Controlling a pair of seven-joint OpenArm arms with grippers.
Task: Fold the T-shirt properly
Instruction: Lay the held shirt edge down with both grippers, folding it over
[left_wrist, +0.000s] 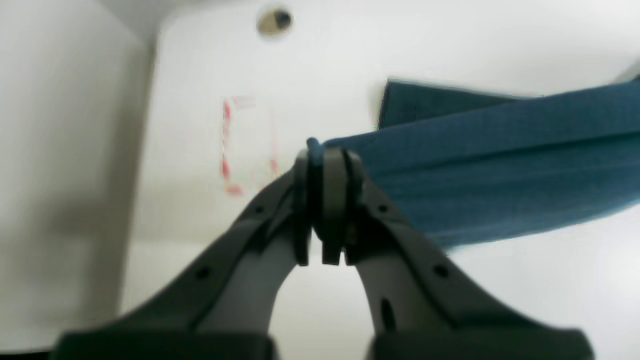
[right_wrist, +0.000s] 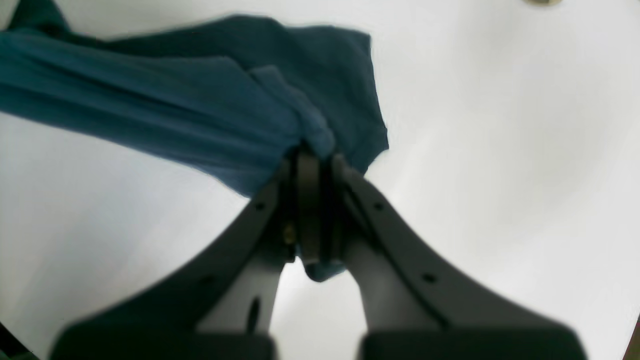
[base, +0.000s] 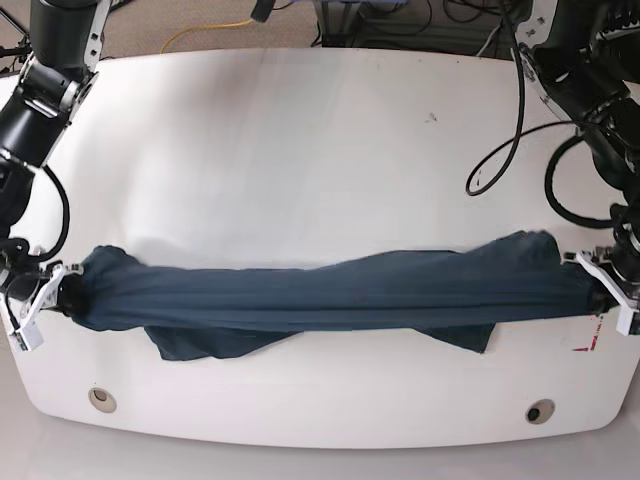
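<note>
- Base view: both arms reach high over the white table (base: 320, 130), right hand (base: 62, 291) at 9 o'clock, left hand (base: 598, 283) at 3 o'clock.
- Each hand is clenched on one end of the T-shirt (base: 330, 295), a taut band between them, its lower flaps touching the table.
- Cables (base: 505, 150) lie toward 1 o'clock.
- Red marks (left_wrist: 230, 150) sit near the left hand.

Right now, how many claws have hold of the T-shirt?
2. The right claw pinches one end of the T-shirt at the base view's left table edge; the left claw pinches the other end at its right edge. The cloth hangs stretched between them.
</note>
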